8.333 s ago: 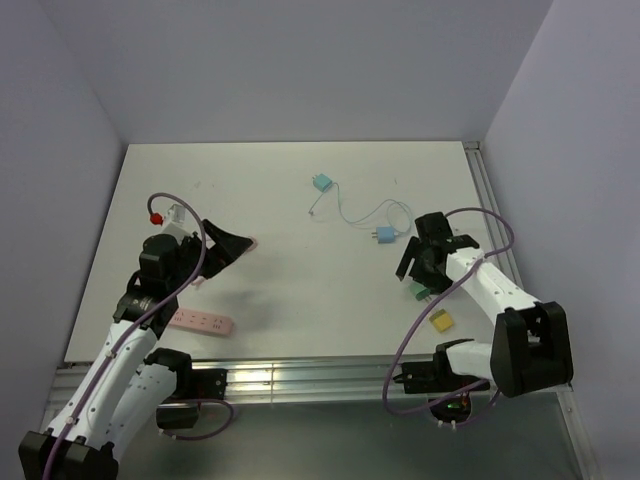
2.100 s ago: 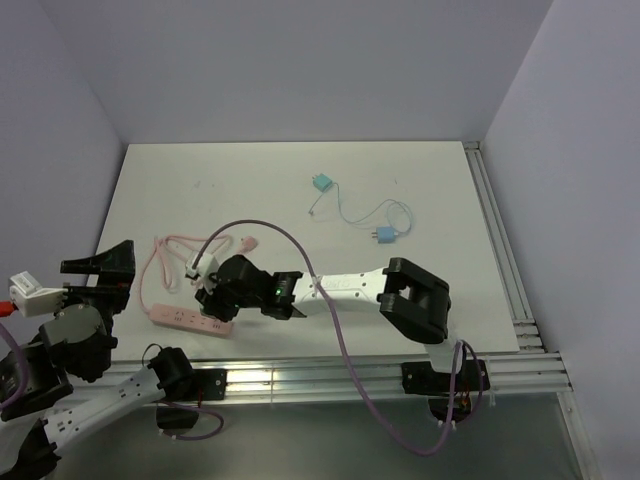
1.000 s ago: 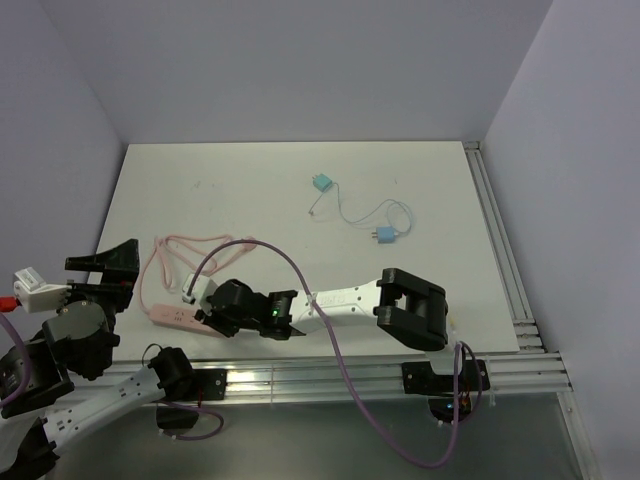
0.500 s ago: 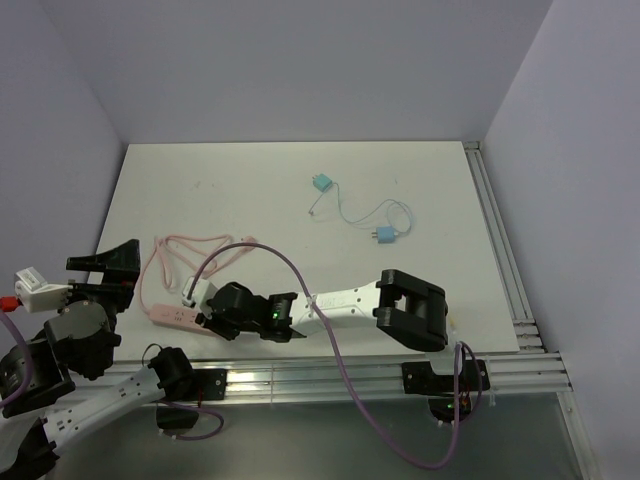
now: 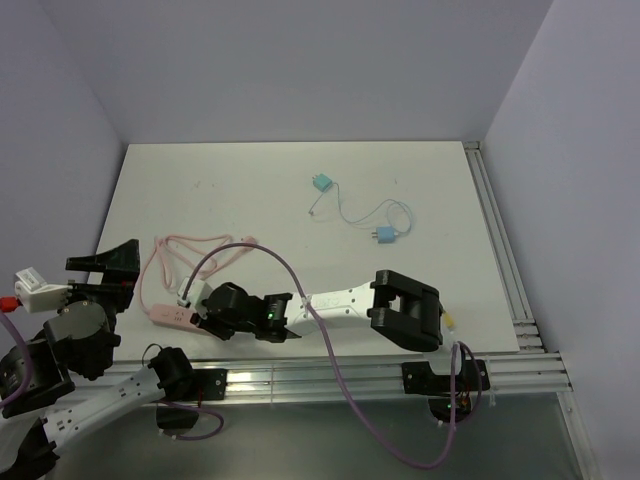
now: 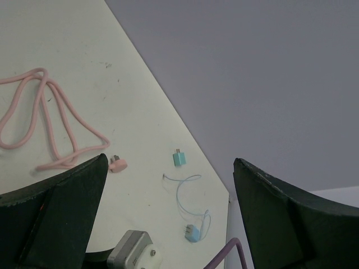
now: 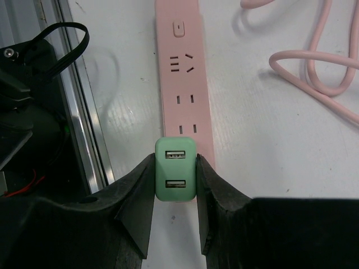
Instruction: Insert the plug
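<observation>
My right gripper (image 7: 175, 182) is shut on a green two-port USB plug (image 7: 175, 169), one finger on each side. The plug stands over the near end of the pink power strip (image 7: 185, 95), just below a pair of two-slot sockets; its prongs are hidden. From above, the right gripper (image 5: 203, 308) reaches far left across the table over the power strip (image 5: 168, 317). My left gripper (image 5: 103, 272) is raised off the table's left side and open. In the left wrist view, nothing lies between the left gripper's (image 6: 170, 185) fingers.
The strip's pink cable (image 5: 165, 255) loops behind it, ending in a pink plug (image 6: 118, 164). A teal adapter (image 5: 321, 183) and a blue plug (image 5: 384, 236) with thin cable lie at the back. A metal rail (image 5: 300, 378) runs along the near edge.
The right gripper with the green plug has moved far left and nearer over the strip. The left arm has moved up and aside.
</observation>
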You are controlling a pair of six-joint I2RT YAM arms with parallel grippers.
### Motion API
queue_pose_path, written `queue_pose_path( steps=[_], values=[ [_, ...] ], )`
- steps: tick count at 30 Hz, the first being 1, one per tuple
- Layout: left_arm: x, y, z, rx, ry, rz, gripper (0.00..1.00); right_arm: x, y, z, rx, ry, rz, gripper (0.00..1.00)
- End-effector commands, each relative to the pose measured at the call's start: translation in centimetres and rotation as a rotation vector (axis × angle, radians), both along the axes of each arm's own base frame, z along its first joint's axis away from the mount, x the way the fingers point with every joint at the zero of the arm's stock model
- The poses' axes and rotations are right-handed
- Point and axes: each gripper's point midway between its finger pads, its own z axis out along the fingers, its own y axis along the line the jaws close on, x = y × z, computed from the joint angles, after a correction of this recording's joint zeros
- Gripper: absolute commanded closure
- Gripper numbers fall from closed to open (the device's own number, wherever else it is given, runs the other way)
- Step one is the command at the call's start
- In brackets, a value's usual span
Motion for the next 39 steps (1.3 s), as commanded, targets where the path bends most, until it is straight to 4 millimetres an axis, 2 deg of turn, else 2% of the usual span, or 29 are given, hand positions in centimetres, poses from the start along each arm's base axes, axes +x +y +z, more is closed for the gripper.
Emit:
queue_pose_path(
  steps=[1, 4, 11, 13, 14, 16, 20, 22, 28, 29, 39],
  values=[
    [-0.2, 0.3, 0.1, -0.014, -0.007, 0.0, 0.0, 0.2, 1.0, 0.5, 0.011, -0.027, -0.002, 1.0],
    [-0.3, 0.4, 0.1, -0.012, -0.006, -0.002, 0.01, 0.1, 0.4, -0.1, -0.007, -0.026, -0.004, 1.0],
    [-0.1, 0.1, 0.0, -0.012, -0.009, -0.007, 0.01, 0.1, -0.6, 0.2, -0.008, -0.026, -0.016, 1.0],
    [-0.1, 0.0, 0.0, -0.01, -0.007, -0.01, 0.01, 0.1, -1.1, 0.6, 0.004, -0.029, -0.021, 1.0],
    [-0.1, 0.0, -0.1, -0.01, -0.004, -0.009, 0.01, 0.2, -1.0, 1.6, 0.031, -0.039, -0.026, 1.0],
    [-0.1, 0.0, -0.2, -0.011, -0.002, -0.007, 0.0, 0.4, -1.3, 2.0, 0.044, -0.046, -0.033, 1.0],
    [-0.1, -0.1, -0.3, -0.014, 0.0, -0.011, 0.01, 0.5, -1.4, 4.0, 0.097, -0.062, -0.034, 1.0],
    [-0.2, 0.0, -0.3, -0.015, 0.0, -0.011, 0.01, 0.5, -1.4, 4.3, 0.096, -0.066, -0.036, 1.0],
    [-0.1, -0.1, -0.5, -0.01, 0.004, -0.01, 0.0, 0.3, -1.5, 4.3, 0.094, -0.062, -0.025, 1.0],
    [-0.1, -0.1, -0.5, -0.013, 0.003, -0.009, 0.01, 0.3, -1.7, 3.7, 0.069, -0.057, -0.027, 1.0],
    [-0.2, 0.0, -0.5, -0.017, 0.004, -0.01, 0.0, -0.1, -1.2, 2.8, 0.055, -0.032, -0.011, 1.0]
  ],
)
